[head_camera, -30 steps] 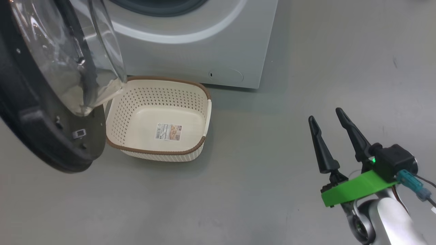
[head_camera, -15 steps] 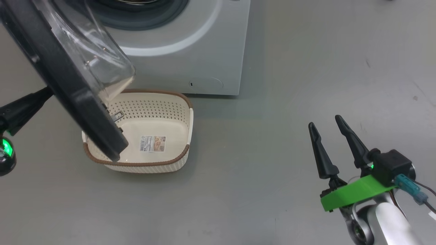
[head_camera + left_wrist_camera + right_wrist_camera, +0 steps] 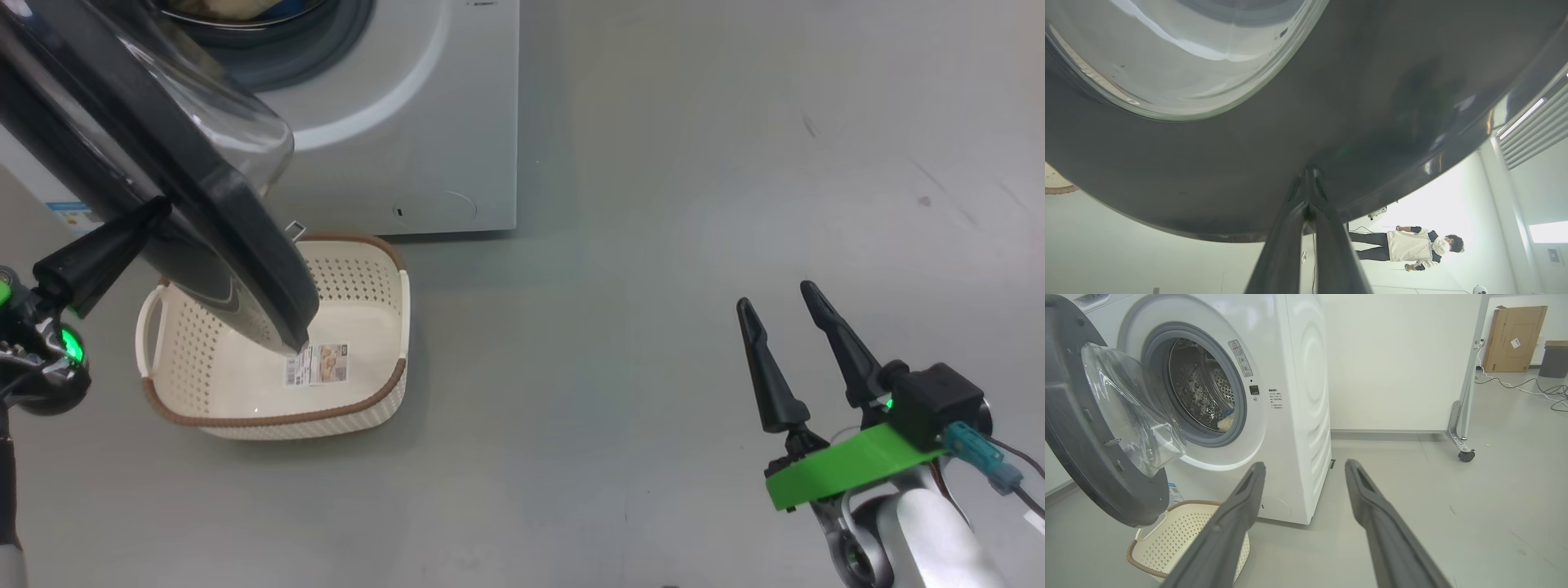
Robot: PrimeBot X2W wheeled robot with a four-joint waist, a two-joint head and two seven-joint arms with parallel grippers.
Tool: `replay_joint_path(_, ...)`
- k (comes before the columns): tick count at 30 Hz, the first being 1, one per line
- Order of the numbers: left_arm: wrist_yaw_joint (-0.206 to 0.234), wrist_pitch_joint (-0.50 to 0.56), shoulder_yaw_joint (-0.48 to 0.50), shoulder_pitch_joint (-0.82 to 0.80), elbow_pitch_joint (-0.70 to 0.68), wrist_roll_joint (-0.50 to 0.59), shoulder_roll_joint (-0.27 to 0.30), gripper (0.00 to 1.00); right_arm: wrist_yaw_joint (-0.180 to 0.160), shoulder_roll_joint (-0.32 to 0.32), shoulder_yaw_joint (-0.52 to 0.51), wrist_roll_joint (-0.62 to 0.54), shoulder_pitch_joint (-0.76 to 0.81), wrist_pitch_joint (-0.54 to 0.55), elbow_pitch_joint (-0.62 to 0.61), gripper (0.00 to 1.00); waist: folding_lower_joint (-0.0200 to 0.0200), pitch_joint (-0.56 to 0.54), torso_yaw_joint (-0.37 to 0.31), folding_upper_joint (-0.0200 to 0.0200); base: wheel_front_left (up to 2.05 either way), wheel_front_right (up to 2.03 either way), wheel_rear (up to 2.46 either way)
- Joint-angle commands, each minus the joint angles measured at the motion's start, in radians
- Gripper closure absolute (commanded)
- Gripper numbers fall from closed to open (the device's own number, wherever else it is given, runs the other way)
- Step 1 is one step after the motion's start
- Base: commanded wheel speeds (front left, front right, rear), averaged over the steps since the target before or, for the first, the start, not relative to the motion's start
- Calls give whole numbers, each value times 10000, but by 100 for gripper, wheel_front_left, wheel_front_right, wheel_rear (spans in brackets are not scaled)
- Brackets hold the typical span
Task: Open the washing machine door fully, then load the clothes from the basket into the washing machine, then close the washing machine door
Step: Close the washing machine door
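left gripper [image 3: 1308, 175] is pinched shut, tips pressed against the half-open washing machine door [image 3: 1372, 102]; right gripper [image 3: 776, 295] is spread wide, nothing held.

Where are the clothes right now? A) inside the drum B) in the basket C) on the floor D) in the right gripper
A: cream and blue clothes lie at the bottom of the drum, the basket shows a bare bottom with just its label, and the right gripper is open with nothing between its fingers.
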Motion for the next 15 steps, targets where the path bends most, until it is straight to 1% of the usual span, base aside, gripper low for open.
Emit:
replay_joint_path(1, -149, -96, 258, -255, -283, 106, 313, 100, -29, 70, 175, 50, -205, -110, -269, 0, 0, 31, -246, -1, 0, 0, 0)
replay_joint_path(8, -355, -610, 242, -341, -92, 366, 105, 100, -29, 119, 82, 59, -188, -123, -267, 0, 0, 104, -743, -1, 0, 0, 0)
replay_joint_path(15, -582, -981, 195, -359, 60, 506, -139, 100, -29, 167, 14, 66, -136, -130, -267, 0, 0, 104, -900, -1, 0, 0, 0)
